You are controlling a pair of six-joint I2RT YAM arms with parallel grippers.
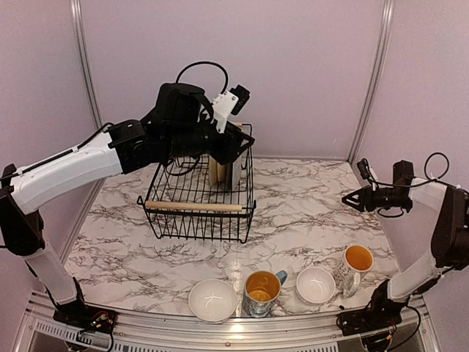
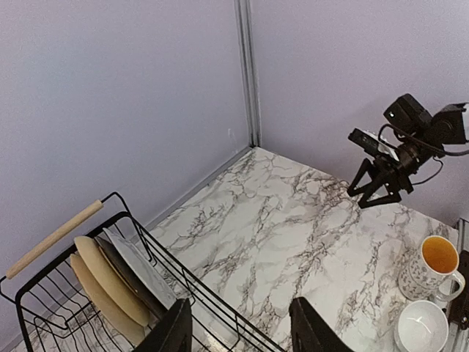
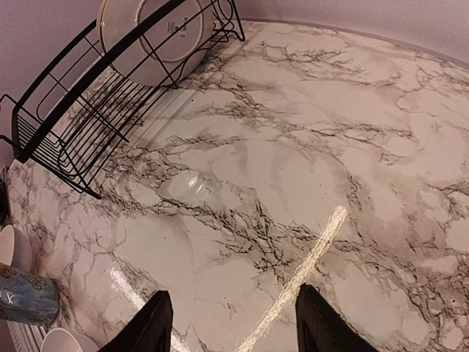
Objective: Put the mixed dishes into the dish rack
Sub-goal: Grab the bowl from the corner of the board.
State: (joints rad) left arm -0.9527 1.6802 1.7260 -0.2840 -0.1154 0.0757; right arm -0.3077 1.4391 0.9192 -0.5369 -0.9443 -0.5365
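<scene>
Marble-patterned table [image 1: 308, 213], lilac walls [image 1: 293, 73]

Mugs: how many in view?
2. One mug stands at the near edge of the table between two white bowls; the other mug is right of them. The left arm hides part of the rack, so more may be hidden.

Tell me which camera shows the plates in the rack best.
Left wrist: the plates stand fanned, several edges separable. Right wrist shows only one plate's underside through the dish rack. From the top, the left arm hides most of them.
</scene>
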